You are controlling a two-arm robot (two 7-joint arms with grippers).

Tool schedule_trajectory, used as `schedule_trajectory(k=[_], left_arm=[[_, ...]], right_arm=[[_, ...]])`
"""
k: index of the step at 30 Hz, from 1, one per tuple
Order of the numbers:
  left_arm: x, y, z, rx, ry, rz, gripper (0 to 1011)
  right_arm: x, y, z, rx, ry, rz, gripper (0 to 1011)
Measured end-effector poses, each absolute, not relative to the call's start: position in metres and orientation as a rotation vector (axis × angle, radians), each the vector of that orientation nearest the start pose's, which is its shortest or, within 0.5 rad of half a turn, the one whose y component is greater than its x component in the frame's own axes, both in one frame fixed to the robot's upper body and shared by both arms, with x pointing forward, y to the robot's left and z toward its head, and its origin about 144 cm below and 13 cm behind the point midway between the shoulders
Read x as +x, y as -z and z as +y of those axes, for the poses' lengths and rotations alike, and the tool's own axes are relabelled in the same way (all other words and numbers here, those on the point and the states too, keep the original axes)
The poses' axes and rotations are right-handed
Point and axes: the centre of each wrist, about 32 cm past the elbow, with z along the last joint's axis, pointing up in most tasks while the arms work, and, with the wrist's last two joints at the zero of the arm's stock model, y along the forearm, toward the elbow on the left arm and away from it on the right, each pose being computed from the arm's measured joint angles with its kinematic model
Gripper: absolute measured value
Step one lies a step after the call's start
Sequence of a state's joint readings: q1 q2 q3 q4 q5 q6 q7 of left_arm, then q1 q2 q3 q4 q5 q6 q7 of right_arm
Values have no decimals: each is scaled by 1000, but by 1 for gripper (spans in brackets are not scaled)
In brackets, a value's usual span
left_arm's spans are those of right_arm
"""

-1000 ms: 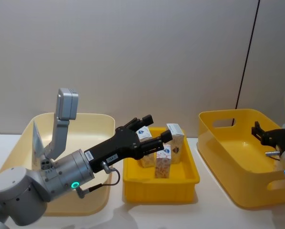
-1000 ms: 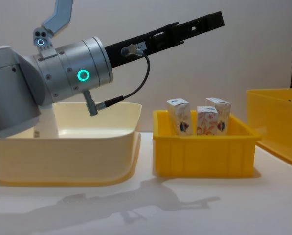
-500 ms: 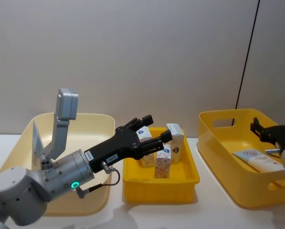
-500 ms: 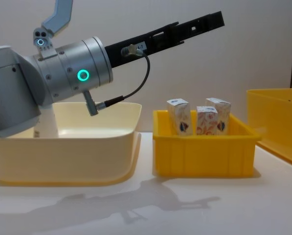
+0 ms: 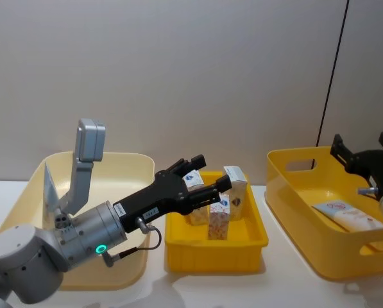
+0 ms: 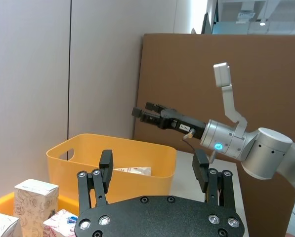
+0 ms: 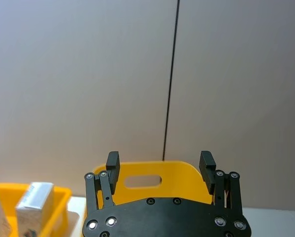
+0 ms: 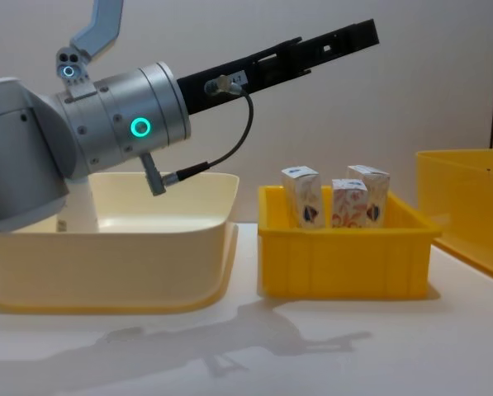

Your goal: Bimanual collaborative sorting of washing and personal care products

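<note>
Three small white cartons printed orange and blue stand upright in the small yellow bin; the chest view shows the cartons from the side. My left gripper hovers open just above them with nothing between its fingers. A pale squeeze tube with red lettering lies flat in the big yellow bin on the right. My right gripper hangs open above that bin's far side, clear of the tube. The left wrist view shows the right gripper beyond the yellow bin.
A large cream bin sits at the left under my left arm, with a pale flat object leaning upright inside it. White tabletop lies bare in front of the bins. A plain wall stands close behind.
The tube has come to lie in the big yellow bin. My right gripper has risen away from it, open. The left arm has not moved.
</note>
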State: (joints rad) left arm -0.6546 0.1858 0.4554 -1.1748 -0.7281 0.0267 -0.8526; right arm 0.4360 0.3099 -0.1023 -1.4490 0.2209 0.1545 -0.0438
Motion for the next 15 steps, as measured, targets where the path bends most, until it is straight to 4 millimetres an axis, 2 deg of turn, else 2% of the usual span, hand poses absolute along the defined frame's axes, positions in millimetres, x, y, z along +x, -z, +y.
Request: schedule_trajectory(k=[10, 15], left_arm=[[604, -1252, 177, -292, -414, 47, 1002], [595, -1246, 180, -251, -480, 34, 1002]], right_arm=[[560, -1272, -296, 33, 1556, -194, 1001], [550, -1262, -290, 27, 1525, -187, 1001]])
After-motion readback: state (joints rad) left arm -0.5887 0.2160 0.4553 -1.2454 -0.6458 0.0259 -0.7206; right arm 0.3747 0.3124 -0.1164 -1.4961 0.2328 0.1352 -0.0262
